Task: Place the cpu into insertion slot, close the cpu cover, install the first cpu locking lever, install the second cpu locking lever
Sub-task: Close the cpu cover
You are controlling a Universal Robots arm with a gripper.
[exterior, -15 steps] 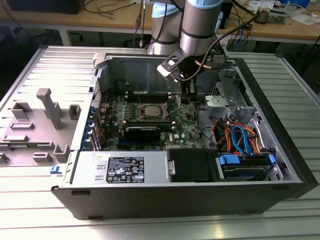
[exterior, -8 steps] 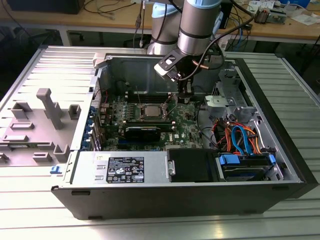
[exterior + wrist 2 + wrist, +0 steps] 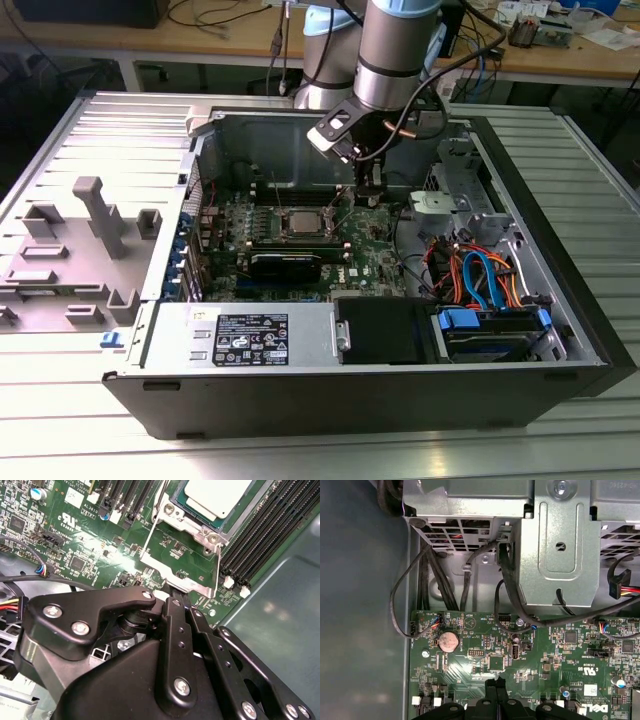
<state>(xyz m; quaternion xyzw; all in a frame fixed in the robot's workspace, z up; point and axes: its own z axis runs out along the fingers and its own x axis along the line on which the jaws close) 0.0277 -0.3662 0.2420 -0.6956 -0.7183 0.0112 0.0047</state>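
Cpu seated, cover still open. Gripper, jaws shut and empty, beside cover's edge; lever likely needs square, steady pressure.

Robot arm: one
Gripper: one, with two black fingers
Computer case: one
Motherboard: one, green
Cpu: one
Cpu cover: one metal frame
Cpu locking levers: two thin wires, one along each side of the frame
Memory slot banks: two, one on either side of the cpu
Graphics card: one
Power supply: one
Coin battery: one
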